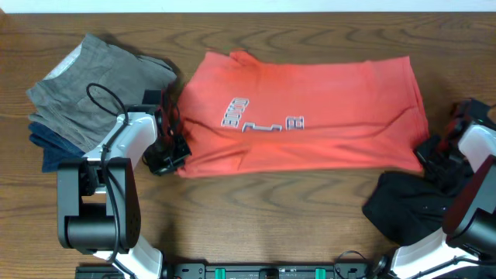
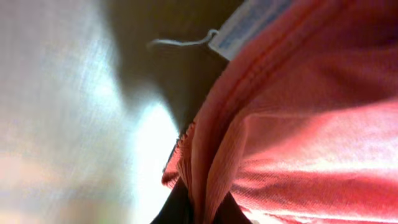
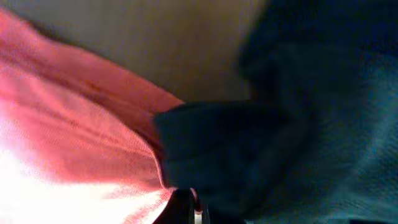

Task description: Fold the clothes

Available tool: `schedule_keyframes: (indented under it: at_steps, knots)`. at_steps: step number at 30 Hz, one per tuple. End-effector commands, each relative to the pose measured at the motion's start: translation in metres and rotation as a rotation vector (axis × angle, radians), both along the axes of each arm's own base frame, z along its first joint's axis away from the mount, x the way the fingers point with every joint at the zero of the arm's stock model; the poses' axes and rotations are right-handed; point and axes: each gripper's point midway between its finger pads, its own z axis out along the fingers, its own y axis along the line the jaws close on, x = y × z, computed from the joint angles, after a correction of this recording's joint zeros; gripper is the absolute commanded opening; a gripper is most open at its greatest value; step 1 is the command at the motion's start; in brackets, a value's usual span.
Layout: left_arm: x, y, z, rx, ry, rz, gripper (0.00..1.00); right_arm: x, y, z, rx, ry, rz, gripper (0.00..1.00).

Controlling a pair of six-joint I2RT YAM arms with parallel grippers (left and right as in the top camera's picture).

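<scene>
Folding the coral T-shirt (image 1: 310, 108), spread mid-frame on the counter (image 1: 310, 31), we should lay both lower corners down and let go. Our left hand (image 1: 167, 153) is clamped on its lower-left edge; our right hand (image 1: 434, 151) sits at the lower-right edge, grip unreadable, beside the black garment (image 1: 403, 209).

1 table (image 1: 256, 225) carries 4 pieces of clothing: 1 red T-shirt (image 1: 310, 116), 1 black garment (image 1: 407, 205), 1 grey garment (image 1: 85, 85) and 1 navy garment (image 1: 50, 151). There are 2 tools: 1 left tool (image 1: 167, 155) and 1 right tool (image 1: 438, 151).
</scene>
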Motion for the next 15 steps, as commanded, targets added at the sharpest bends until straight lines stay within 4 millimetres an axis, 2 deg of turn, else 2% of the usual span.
schedule_keyframes:
  at_steps: [1, 4, 10, 11, 12, 13, 14, 15]
  knots:
    - [-0.014, 0.011, -0.001, 0.054, 0.059, -0.022, 0.06, -0.03, -0.015, -0.005, -0.043, 0.103, -0.052, 0.01]
    - [-0.022, 0.009, 0.005, 0.046, 0.082, -0.02, 0.06, -0.034, -0.015, 0.003, -0.044, 0.101, -0.049, 0.01]
    - [-0.015, 0.009, 0.028, 0.042, -0.008, -0.022, 0.06, -0.015, -0.01, 0.036, -0.066, -0.028, 0.029, 0.02]
    - [-0.014, 0.008, 0.034, 0.041, -0.032, -0.022, 0.09, -0.01, -0.008, 0.042, -0.066, -0.058, 0.042, 0.05]
    - [-0.012, 0.008, 0.038, 0.041, -0.05, -0.022, 0.24, -0.007, -0.007, 0.048, -0.067, -0.085, 0.045, 0.13]
    - [-0.012, 0.008, 0.043, 0.041, -0.068, -0.021, 0.69, -0.002, -0.005, 0.054, -0.066, -0.12, 0.049, 0.34]
    - [-0.012, 0.008, 0.047, 0.041, -0.079, -0.021, 0.92, 0.002, -0.003, 0.06, -0.062, -0.15, 0.054, 0.5]
    - [-0.013, 0.008, 0.051, 0.041, -0.088, -0.02, 0.99, 0.006, -0.001, 0.066, -0.059, -0.182, 0.058, 0.63]
